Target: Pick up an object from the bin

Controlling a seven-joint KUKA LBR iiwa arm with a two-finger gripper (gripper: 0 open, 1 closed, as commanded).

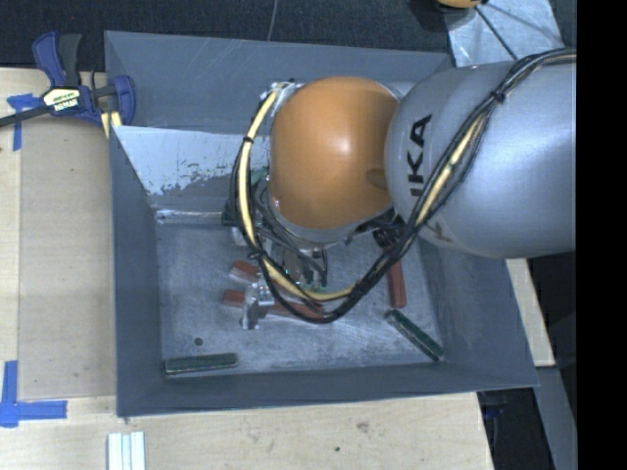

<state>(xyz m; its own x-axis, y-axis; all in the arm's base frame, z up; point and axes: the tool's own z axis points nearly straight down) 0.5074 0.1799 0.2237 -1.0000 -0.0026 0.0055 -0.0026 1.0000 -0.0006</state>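
A small reddish-brown block (233, 299) lay left of centre on the floor of the bin (137, 292), the gripper (258, 308) low just beside it (how far open, or holding anything, I could not tell), a dark green bar (201, 364) near the front wall, a second green bar (416, 333) rightward.

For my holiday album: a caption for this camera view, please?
Robot gripper low among reddish-brown pieces in a grey bin, dark sticks nearby.

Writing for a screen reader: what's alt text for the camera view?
The gripper sits low in a grey metal bin, among small reddish-brown pieces. A dark green stick lies at the floor's lower left.
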